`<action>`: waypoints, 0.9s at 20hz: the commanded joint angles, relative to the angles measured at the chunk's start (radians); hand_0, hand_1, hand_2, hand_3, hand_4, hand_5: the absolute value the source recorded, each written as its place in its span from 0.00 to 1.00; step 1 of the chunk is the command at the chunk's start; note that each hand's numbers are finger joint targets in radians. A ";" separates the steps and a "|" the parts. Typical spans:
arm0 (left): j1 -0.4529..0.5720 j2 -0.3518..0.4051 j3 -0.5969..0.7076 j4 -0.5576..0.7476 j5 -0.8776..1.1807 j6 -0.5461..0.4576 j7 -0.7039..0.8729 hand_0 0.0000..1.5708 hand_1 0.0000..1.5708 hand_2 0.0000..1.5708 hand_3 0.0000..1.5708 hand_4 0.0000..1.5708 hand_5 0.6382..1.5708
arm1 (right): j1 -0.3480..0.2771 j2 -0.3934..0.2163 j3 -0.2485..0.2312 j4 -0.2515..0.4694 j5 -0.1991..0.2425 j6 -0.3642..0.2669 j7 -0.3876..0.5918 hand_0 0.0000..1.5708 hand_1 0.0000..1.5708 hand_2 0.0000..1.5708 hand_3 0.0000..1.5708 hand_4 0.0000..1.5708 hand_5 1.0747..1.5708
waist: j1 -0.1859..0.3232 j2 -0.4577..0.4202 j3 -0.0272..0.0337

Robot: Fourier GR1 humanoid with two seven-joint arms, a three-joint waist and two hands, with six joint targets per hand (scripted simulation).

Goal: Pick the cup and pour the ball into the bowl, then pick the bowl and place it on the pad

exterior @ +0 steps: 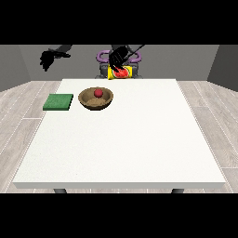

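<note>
So from the front view, the red ball (98,93) is already sitting in the brown bowl (95,98), which is resting on the white table (139,139) toward the far left. That makes me think the pour is done and the bowl move is what's left.

The hand at the view's right (119,57) is hanging up at the far edge, wrapping around the yellow cup (120,73), which is lying tipped on its side with its length running left-right. The hand at the view's left (48,59) is floating high over the far left corner, holding nothing; I can't tell how its fingers are sitting, too dark and small.

The green pad (58,102) is lying just left of the bowl, near it but not touching.

Key thing for the next bit: the bowl is sitting nearer the camera than both hands, roughly between them. The cup hand is busy, so I'm guessing the free one is going to reach down and right for it.
</note>
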 commanded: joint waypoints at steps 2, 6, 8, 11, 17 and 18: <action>0.071 -0.002 0.303 -0.112 0.284 0.167 0.065 0.83 0.83 1.00 1.00 1.00 0.59 | 0.006 -0.005 -0.028 -0.001 -0.017 -0.026 0.016 0.00 0.00 0.00 0.00 0.07 0.99 | 0.077 0.010 -0.0086; 0.194 -0.072 0.464 -0.215 0.520 0.303 0.000 0.65 0.65 0.80 0.60 0.89 0.71 | 0.027 -0.005 -0.040 -0.001 -0.011 -0.053 0.012 0.00 0.00 0.00 0.00 0.14 0.99 | 0.131 0.033 -0.0105; 0.261 -0.076 0.518 -0.281 0.695 0.374 -0.020 0.36 0.36 0.00 0.00 0.57 0.93 | -0.030 0.027 -0.028 -0.024 -0.020 -0.070 0.010 0.00 0.00 0.00 0.00 0.23 0.99 | 0.092 0.107 -0.0201; 0.335 -0.077 0.566 -0.360 0.942 0.402 -0.120 0.00 0.00 0.00 0.00 0.00 0.97 | -0.053 0.076 -0.002 -0.043 -0.006 -0.096 -0.008 0.00 0.00 0.00 0.00 0.21 0.99 | 0.068 0.190 -0.0218; 0.465 -0.078 0.534 -0.553 1.351 0.266 -0.402 0.00 0.00 0.00 0.00 0.00 0.99 | -0.103 0.161 0.027 -0.052 0.065 -0.266 -0.008 0.00 0.00 0.00 0.00 0.13 1.00 | 0.172 0.227 -0.0058; 0.453 -0.078 0.560 -0.548 1.371 0.230 -0.438 0.00 0.00 0.00 0.00 0.00 0.99 | -0.117 0.218 0.038 -0.066 0.067 -0.310 -0.030 0.00 0.00 0.00 0.00 0.14 1.00 | 0.188 0.252 -0.0032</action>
